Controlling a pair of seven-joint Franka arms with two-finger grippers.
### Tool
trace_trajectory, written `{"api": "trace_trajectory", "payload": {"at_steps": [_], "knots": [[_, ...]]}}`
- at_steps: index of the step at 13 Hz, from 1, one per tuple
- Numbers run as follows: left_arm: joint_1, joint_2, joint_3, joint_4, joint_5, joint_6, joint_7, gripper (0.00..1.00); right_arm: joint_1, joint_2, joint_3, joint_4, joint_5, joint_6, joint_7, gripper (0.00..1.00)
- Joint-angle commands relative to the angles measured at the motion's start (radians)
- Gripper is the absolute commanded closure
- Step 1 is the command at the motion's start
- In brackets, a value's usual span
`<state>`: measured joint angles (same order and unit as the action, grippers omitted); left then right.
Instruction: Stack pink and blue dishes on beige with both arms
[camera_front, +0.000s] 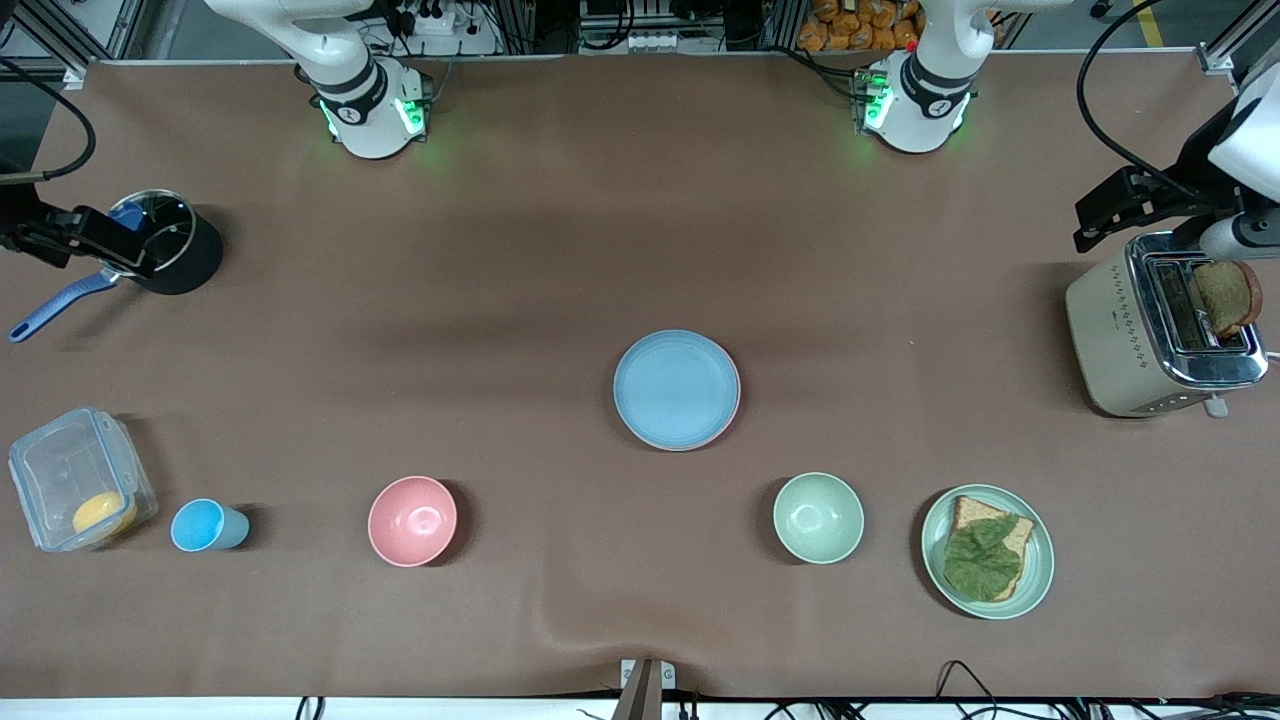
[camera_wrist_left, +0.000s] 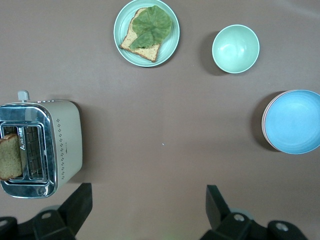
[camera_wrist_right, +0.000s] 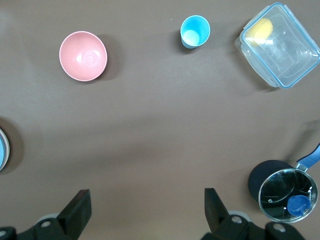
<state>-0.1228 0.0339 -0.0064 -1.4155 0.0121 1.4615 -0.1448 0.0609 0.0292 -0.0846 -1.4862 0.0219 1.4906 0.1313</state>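
Pink bowl (camera_wrist_right: 83, 55), blue cup (camera_wrist_right: 194, 31), clear container (camera_wrist_right: 279, 44), dark pot (camera_wrist_right: 284, 191)

Brown table (camera_front: 560, 260): plate stack (camera_front: 677, 390), bowls, cup, toaster, pot.

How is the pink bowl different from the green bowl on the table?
The pink bowl is pink; the green bowl is pale green. The pink bowl stands toward the right arm's end, beside a blue cup; the green bowl stands toward the left arm's end, beside a plate with bread. Both are upright and empty.
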Motion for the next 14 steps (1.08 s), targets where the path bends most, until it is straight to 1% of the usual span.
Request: {"api": "trace_trajectory", "payload": {"at_steps": [1,2,6,11,14], "knots": [[-0.006,-0.015,0.019,-0.005,-0.021,-0.021,0.013,0.00,-0.027,-0.018,0.025,-0.016,0.007,0.010,-0.013,0.00],[-0.009,-0.015,0.019,-0.005,-0.023,-0.039,0.010,0.00,-0.027,-0.017,0.026,-0.016,0.007,0.010,-0.013,0.00],[-0.034,-0.009,0.013,-0.010,-0.015,-0.044,0.013,0.00,-0.029,-0.020,0.034,-0.016,0.004,0.008,-0.013,0.00],[-0.031,-0.003,0.000,-0.003,-0.007,-0.058,-0.001,0.00,-0.033,-0.017,0.037,-0.014,0.004,0.008,-0.013,0.00],[-0.018,0.001,0.020,0.009,-0.008,-0.056,0.005,0.00,-0.033,-0.011,0.037,-0.011,0.004,0.002,-0.015,0.00]]}}
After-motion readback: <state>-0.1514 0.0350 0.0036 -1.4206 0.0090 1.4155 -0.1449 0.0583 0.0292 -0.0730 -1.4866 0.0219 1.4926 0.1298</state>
